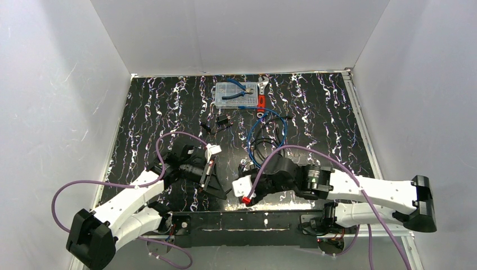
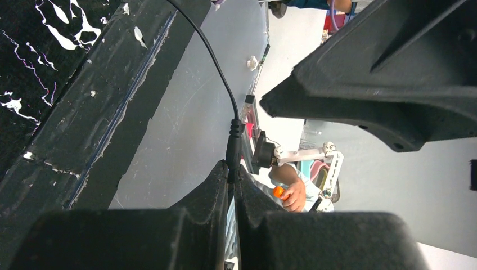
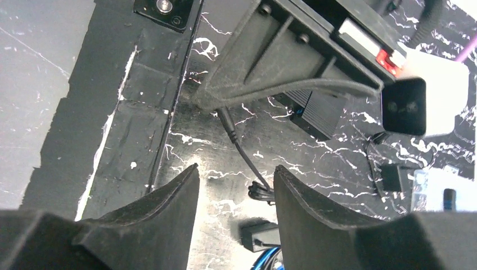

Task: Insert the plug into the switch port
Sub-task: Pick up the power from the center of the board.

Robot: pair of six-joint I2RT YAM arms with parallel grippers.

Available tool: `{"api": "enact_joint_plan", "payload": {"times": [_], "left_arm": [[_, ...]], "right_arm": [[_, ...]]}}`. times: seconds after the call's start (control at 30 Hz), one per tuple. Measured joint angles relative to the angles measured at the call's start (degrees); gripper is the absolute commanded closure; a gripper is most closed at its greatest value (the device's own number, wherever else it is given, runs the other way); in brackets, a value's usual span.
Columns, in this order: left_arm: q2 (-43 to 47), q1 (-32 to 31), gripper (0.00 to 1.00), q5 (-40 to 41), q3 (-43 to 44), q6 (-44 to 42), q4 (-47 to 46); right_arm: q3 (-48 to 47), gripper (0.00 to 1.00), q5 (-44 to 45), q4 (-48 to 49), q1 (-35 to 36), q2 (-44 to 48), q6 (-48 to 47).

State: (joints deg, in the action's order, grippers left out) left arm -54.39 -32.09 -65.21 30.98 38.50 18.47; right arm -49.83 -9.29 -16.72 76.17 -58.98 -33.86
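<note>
The black marbled table (image 1: 163, 107) fills the middle of the overhead view. Low and left of centre on it, the left gripper (image 2: 232, 169) is clenched on the plug (image 2: 233, 147); the right gripper (image 3: 236, 171), low centre, stands released and holds nothing. In the right wrist view the switch box (image 3: 318, 112) lies flat, upper right of centre, with the plug upper centre, near it but apart.

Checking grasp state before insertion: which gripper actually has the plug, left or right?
The left gripper: it is shut on the black plug, its cable trailing away. The right gripper is open, holding nothing.
</note>
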Motion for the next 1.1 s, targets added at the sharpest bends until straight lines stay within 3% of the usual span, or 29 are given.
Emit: {"api": "enact_joint_plan", "payload": {"times": [0.47, 1.1], "left_arm": [[0.00, -1.37, 1.00, 0.00, 0.00, -0.41, 0.05], [-0.20, -2.00, 1.00, 0.19, 0.00, -0.60, 0.55]], "right_arm": [[-3.31, 0.61, 2.88, 0.22, 3.59, -7.65, -5.82], [-4.94, 0.81, 2.65, -1.10, 4.65, -10.80, -6.91]]}}
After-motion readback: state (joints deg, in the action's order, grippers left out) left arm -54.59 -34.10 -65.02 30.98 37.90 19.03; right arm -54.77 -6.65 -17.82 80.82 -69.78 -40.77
